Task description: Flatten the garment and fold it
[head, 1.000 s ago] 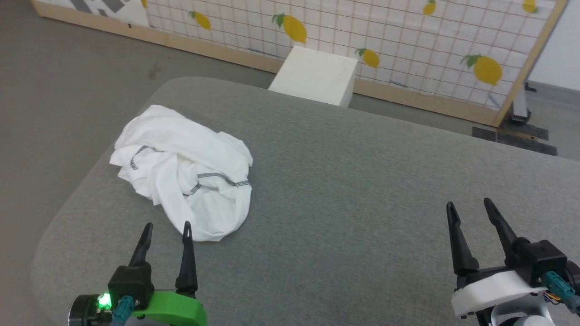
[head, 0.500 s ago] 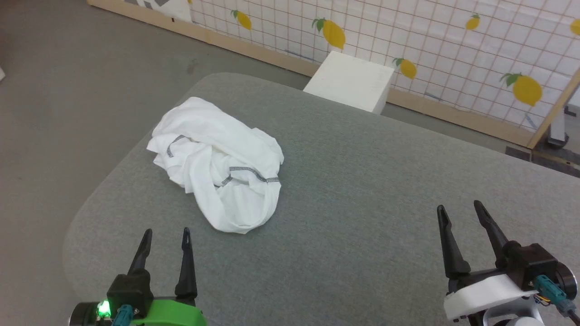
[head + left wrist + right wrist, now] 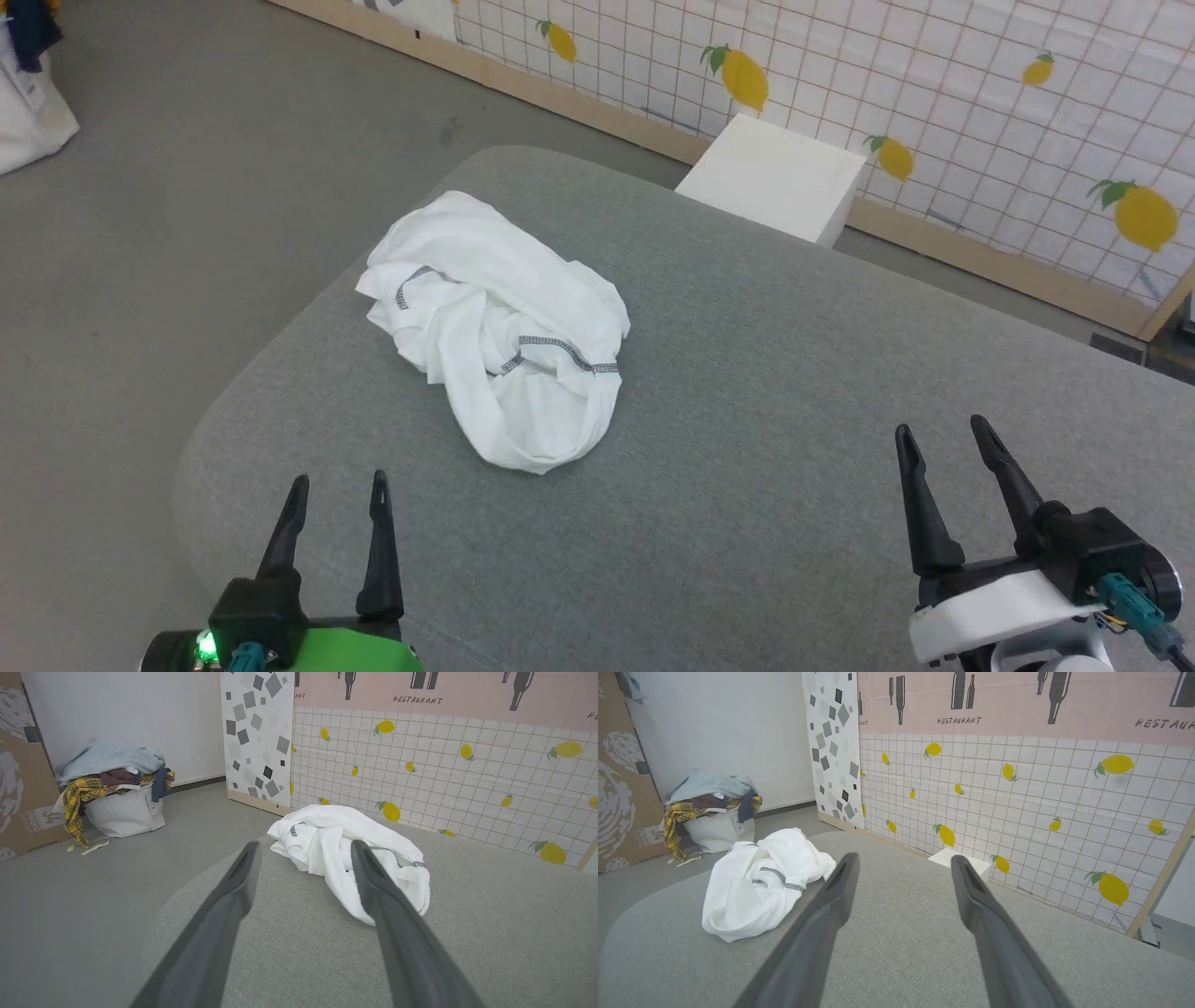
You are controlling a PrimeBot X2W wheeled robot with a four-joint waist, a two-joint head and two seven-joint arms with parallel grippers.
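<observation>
Left gripper [image 3: 338, 478] and right gripper [image 3: 940, 426] stand spread, empty; one crumpled white shirt [image 3: 495, 317] lies on grey pad [image 3: 794, 392]; one bag [image 3: 124, 812] holds clothes [image 3: 110, 760].

Crumpled white garment [image 3: 499, 322] on grey table [image 3: 794, 392], 2 spread, empty end effectors near

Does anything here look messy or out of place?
The white garment lies crumpled in a heap toward the left side of the grey padded table, its stitched seams twisted rather than spread flat. Nothing looks spilled or damaged.
</observation>
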